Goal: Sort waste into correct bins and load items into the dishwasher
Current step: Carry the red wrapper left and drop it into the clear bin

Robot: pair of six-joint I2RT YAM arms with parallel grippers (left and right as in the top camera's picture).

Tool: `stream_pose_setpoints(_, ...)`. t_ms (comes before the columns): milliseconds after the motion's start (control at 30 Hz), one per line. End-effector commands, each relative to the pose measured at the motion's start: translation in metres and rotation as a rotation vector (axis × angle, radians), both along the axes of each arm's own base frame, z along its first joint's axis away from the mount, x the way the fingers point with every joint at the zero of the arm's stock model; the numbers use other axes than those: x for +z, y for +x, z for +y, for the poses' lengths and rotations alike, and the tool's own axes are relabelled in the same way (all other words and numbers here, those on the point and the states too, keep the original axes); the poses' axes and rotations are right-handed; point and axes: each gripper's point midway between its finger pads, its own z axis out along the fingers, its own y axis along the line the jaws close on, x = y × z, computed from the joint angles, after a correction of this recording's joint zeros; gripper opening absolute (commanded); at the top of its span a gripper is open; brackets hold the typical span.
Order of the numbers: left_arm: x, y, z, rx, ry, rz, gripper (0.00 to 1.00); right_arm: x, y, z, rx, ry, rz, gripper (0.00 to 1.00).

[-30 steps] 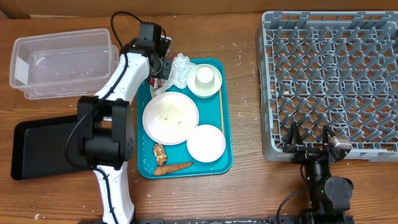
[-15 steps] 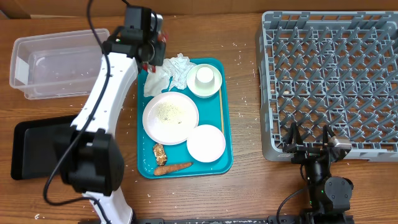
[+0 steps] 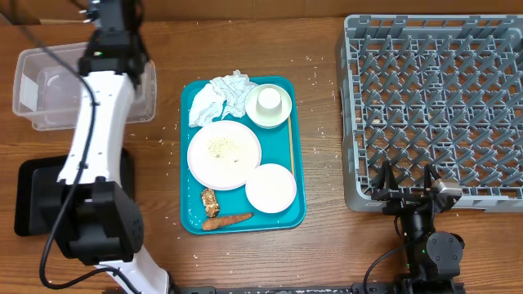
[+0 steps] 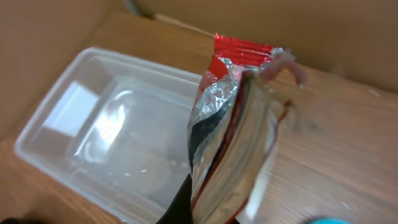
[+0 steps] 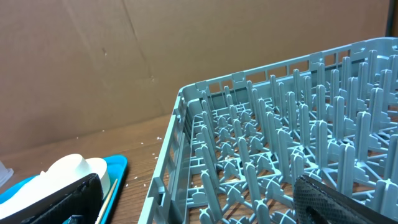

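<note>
Sorting waste: my left fingers pinch the red shiny wrapper, seemingly just beside the clear tub; next I should carry it over the tub and let go, while my right fingers sit spread

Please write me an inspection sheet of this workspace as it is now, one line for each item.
Surface: wooden table, white specks scattered on it.
Job's things: red wrapper held above clear tub; black tray, nothing seen in it; tissue, white plate with rice grains, white plate, cup inside bowl, brown lump and carrot piece on teal tray; dish rack without dishes.
Clutter: wooden stick on the teal tray.
Grippers: left gripper shut on red wrapper; right gripper open at the dish rack's near edge.
Cables: black cable crosses above the clear tub.
Surroundings: cardboard wall behind the table.
</note>
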Motion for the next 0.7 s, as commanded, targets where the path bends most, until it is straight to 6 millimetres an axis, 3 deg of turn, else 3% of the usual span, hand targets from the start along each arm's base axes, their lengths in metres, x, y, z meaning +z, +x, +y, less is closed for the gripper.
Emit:
stream_pose_setpoints(0,-0.011,0.011,0.028,0.058,-0.119,-0.061,0.04,-0.001,0.000,0.002,0.010,-0.007,-0.007,1.00)
stream_pose_setpoints(100,-0.028,0.018,0.040,0.042,-0.183,-0.066,0.08,-0.001,0.000,0.002,0.010,-0.007,-0.007,1.00)
stream_pose_setpoints(133,-0.033,0.020,0.043,0.040,-0.197,-0.063,0.16,-0.001,0.000,0.002,0.010,-0.007,-0.007,1.00)
stream_pose_setpoints(167,-0.038,0.021,0.046,0.038,-0.209,-0.060,0.29,-0.001,0.000,0.002,0.010,-0.007,-0.007,1.00)
stream_pose_setpoints(233,-0.048,0.022,0.050,0.037,-0.229,-0.046,0.78,-0.001,0.000,0.002,0.010,-0.007,-0.007,1.00)
stream_pose_setpoints(267,-0.051,0.021,0.051,0.038,-0.235,-0.040,0.85,-0.001,0.000,0.002,0.010,-0.007,-0.007,1.00)
stream_pose_setpoints(333,-0.053,0.020,0.048,0.027,-0.251,-0.031,0.91,-0.001,0.000,0.002,0.010,-0.007,-0.007,1.00)
stream_pose_setpoints(500,-0.039,0.021,0.035,-0.009,-0.264,-0.051,0.93,-0.001,0.000,0.002,0.010,-0.007,-0.007,1.00)
stream_pose_setpoints(667,-0.006,0.027,-0.026,-0.231,-0.417,-0.117,0.87,-0.001,0.000,0.002,0.010,-0.007,-0.007,1.00)
